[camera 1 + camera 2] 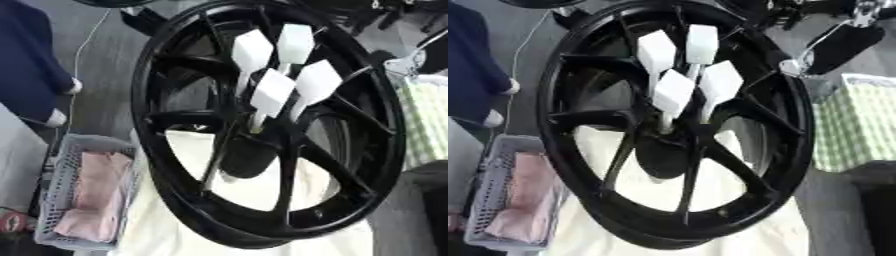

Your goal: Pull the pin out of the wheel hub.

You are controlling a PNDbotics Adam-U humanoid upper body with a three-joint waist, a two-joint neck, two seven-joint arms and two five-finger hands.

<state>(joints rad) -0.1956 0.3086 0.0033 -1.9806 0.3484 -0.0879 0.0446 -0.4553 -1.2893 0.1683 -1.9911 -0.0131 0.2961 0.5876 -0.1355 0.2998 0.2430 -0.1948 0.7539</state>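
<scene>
Left eye view shows a big black wheel (262, 125) lying flat and filling most of the frame. Its spokes run from the rim to the hub (254, 150) just below the middle of the frame. Four white pins (271, 92) stick out of the hub toward the camera, each with a thin stem and a chunky block-shaped head. Two heads are higher, near the top middle of the frame, and two are lower, close beside them. All four sit in the hub.

Under the wheel lies a cream cloth (254, 235) that covers the bench at the bottom middle. At the lower left stands a grey basket (61, 165) with a pink cloth (92, 195) inside. A dark blue shape (26, 60) is at the upper left edge, and a thin white cable (80, 50) runs down beside it. At the right edge is a green checked cloth (855, 120).

Right eye view has, in its upper right corner, a black and silver part (837, 45) close to the rim; I cannot tell if it is a hand, nor how any fingers are set. No hand touches the pins.
</scene>
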